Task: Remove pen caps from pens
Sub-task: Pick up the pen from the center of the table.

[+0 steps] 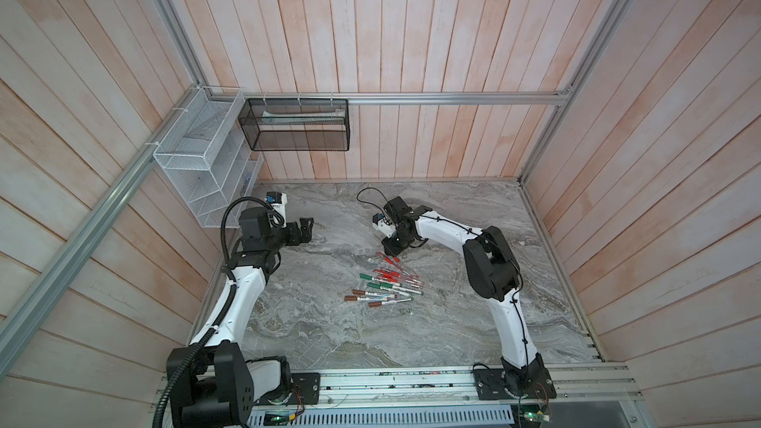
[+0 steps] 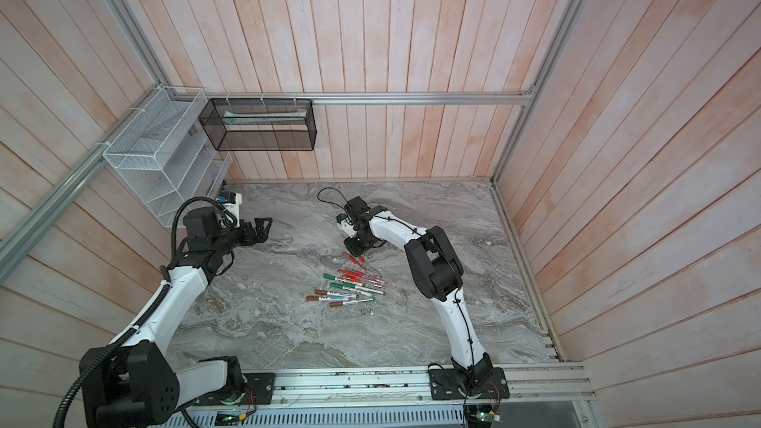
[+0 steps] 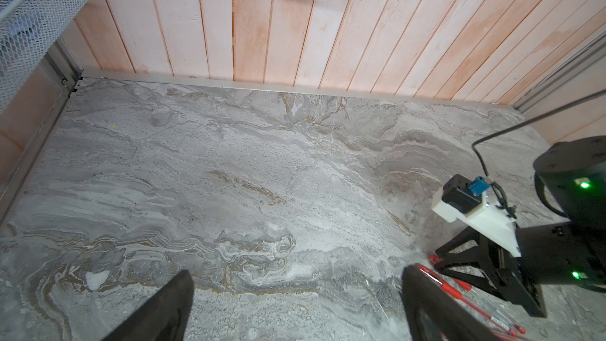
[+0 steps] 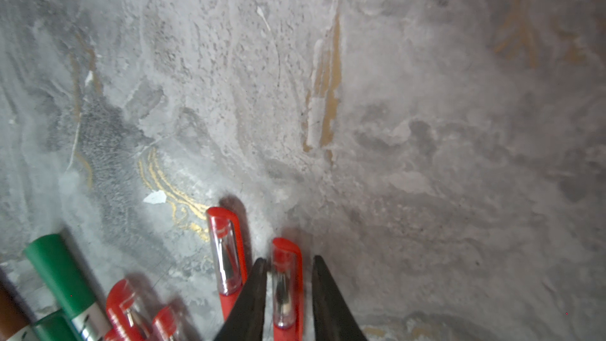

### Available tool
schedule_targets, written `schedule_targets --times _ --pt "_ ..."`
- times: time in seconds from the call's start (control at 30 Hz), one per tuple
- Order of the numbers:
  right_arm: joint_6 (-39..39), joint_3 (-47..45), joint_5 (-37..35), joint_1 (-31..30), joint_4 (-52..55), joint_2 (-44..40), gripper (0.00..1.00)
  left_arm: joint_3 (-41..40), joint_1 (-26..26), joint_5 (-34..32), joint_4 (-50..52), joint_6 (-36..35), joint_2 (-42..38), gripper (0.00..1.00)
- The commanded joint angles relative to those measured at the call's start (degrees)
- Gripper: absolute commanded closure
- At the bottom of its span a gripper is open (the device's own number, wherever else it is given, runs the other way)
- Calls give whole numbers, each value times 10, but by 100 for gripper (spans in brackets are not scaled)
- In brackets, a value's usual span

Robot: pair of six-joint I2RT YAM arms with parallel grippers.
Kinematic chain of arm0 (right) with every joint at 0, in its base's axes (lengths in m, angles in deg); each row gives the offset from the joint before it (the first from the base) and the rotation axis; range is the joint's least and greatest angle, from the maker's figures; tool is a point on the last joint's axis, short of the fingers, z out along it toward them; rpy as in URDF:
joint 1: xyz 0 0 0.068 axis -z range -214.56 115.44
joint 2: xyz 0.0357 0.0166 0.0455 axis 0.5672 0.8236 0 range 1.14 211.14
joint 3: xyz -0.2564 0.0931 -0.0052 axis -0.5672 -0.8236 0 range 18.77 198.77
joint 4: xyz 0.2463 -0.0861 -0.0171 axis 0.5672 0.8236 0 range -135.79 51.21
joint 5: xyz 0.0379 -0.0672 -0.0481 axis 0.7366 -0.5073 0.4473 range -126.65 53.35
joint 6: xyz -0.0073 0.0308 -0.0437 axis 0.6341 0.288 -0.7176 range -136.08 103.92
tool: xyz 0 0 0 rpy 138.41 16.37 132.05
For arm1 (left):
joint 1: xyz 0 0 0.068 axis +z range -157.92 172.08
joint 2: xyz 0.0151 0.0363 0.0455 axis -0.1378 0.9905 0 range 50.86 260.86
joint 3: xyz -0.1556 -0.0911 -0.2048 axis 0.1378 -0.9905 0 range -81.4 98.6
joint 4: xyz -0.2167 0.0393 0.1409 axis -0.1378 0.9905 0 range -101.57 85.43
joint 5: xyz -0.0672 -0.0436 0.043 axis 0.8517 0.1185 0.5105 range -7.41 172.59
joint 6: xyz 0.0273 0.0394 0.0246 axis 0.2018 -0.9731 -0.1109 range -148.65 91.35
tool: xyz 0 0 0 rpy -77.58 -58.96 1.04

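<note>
Grey marbled desk (image 1: 329, 343), boxed in by pale plank walls (image 1: 412, 34). Two mesh baskets hang at the far left corner: a white basket (image 1: 193, 150) and a black basket (image 1: 296, 127). We find the pens (image 1: 385, 286) in one loose heap near the desk's middle, capped wherever we can tell. Count from above: three brown-capped markers (image 1: 357, 292) on the near side, two green-capped markers (image 1: 374, 285) just behind them, and a tangle of red pens (image 1: 391, 271) farthest back. We make out at least four of those; the exact number is unreadable where they cross. The right wrist view gives us four red pen caps (image 4: 226, 250), two green ones and one brown one at the edge. Two arms. The right arm (image 1: 490, 265) reaches forward and bends steeply down at the heap's far edge. Its right pincer (image 4: 288, 257) points at the desk, jaws narrow but not closed, straddling one red cap (image 4: 287, 277), with a sliver of gap beside one finger. That pen lies flat on the desk. The left arm (image 1: 243, 286) is raised at the desk's left side. Its left pincer (image 1: 306, 229) aims toward the middle, jaws spread wide, empty, well apart from the pens.
</note>
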Motion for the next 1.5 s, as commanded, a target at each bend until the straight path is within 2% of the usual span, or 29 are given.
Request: schedule_targets --times 0.0,0.2,0.57,0.7,0.77,0.97,1.07,1.17,1.3,1.47 --pt "0 16 -17 -6 24 28 76 -3 4 11 -7 4 -3 0" --pt "-5 30 -32 -6 37 38 84 -4 4 12 -7 6 -5 0" --pt "3 58 -5 19 32 7 90 -5 6 18 -8 5 -10 0" --pt "13 85 23 36 34 -7 91 8 6 47 -3 8 -10 0" --pt "21 100 29 44 36 -14 91 25 4 73 0 37 -4 0" --pt "66 132 32 63 13 -46 92 117 -81 107 23 26 63 0" --pt "105 131 35 69 -30 -79 93 148 -117 149 -16 70 102 0" --pt "154 99 52 77 -92 -123 94 169 -153 175 -41 102 139 0" --pt "213 18 64 88 -184 -187 95 158 -188 208 -69 107 148 0" --pt "341 -147 122 115 -385 -287 96 149 -215 296 -110 137 165 3"
